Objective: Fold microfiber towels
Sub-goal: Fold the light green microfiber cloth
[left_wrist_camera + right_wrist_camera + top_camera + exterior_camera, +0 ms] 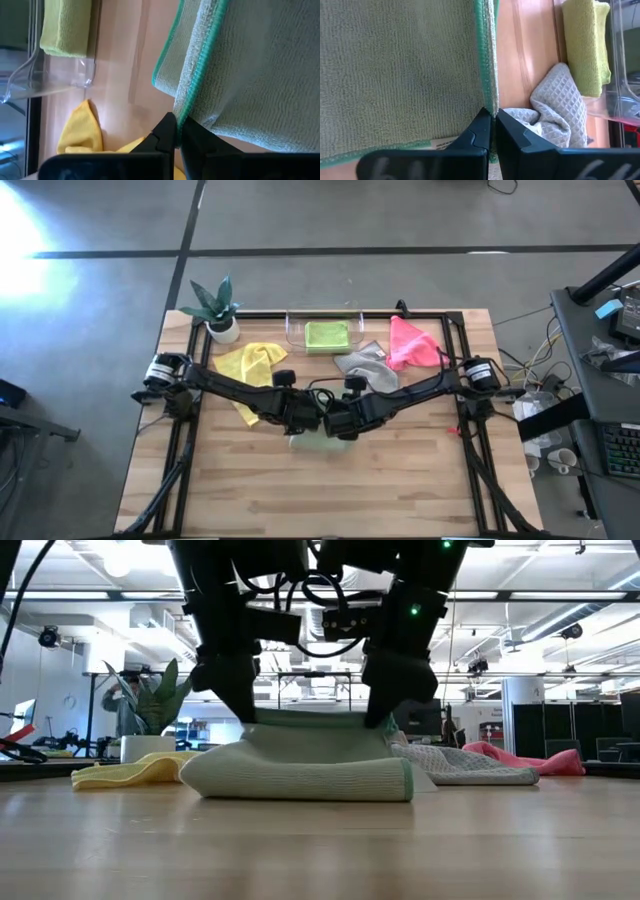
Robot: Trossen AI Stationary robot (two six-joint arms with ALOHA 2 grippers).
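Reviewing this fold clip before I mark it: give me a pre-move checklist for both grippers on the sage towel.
1. Left gripper pinching the pale sage green towel edge: ok.
2. Right gripper pinching the opposite edge: ok.
3. Towel's lower part on the table, doubled over: ok.
4. Grey towel apart from the sage one: cannot tell, they overlap in the low view.
5. Yellow towel lying aside: ok.

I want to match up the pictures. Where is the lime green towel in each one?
High view: lime green towel lies folded in the clear tray at the table's far edge.
Low view: not visible.
Left wrist view: in the top-left corner, in the tray.
Right wrist view: at the top right, by the tray.
Shared landmark: the clear tray.
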